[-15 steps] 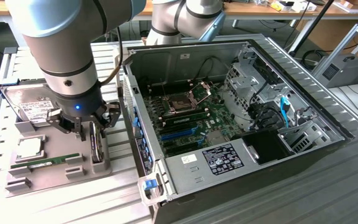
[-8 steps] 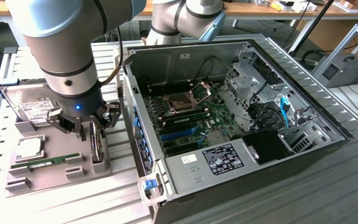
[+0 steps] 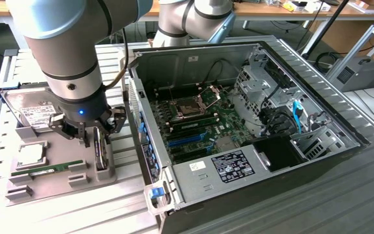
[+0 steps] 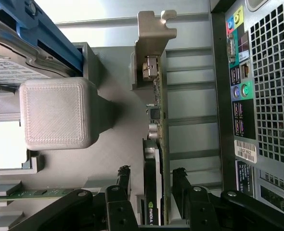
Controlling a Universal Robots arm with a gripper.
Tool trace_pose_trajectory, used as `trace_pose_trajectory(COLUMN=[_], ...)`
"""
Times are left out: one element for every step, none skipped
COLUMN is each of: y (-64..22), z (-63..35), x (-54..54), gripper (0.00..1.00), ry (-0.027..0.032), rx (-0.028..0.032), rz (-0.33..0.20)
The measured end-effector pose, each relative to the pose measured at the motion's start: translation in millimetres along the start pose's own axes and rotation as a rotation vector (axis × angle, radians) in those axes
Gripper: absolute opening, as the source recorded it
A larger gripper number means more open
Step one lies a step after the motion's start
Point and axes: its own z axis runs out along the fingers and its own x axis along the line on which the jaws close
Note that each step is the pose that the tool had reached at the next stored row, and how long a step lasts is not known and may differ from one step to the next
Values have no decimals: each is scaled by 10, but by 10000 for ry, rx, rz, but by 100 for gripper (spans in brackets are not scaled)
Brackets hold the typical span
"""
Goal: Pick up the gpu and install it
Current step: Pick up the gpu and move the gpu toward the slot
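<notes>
Wrist view: the black jaws are apart, one on each side of the thin green gpu card with a black cooler and silver bracket (image 4: 156, 144), with a small gap showing. The card (image 3: 101, 152) stands on its edge in the grey plastic tray (image 3: 60, 158), beside the open computer case (image 3: 239, 122).

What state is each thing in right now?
graphics card: upright on edge in the grey holder, not lifted
gripper: open, one finger either side of the graphics card
computer case: on its side, panel off
hard drive: lying in the holder
memory stick: on edge in the holder
</notes>
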Motion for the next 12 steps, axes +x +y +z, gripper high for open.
trace_pose_trajectory(y=[0,0,0,0,0,0,0,0,0,0,0,0], z=[0,0,0,0,0,0,0,0,0,0,0,0], x=[0,0,0,0,0,0,0,0,0,0,0,0], gripper=[48,48,48,48,47,34,28,27,27,27,27,27], ry=[0,0,0,0,0,0,0,0,0,0,0,0], rx=[0,0,0,0,0,0,0,0,0,0,0,0], rz=[0,0,0,0,0,0,-1,0,0,0,0,0])
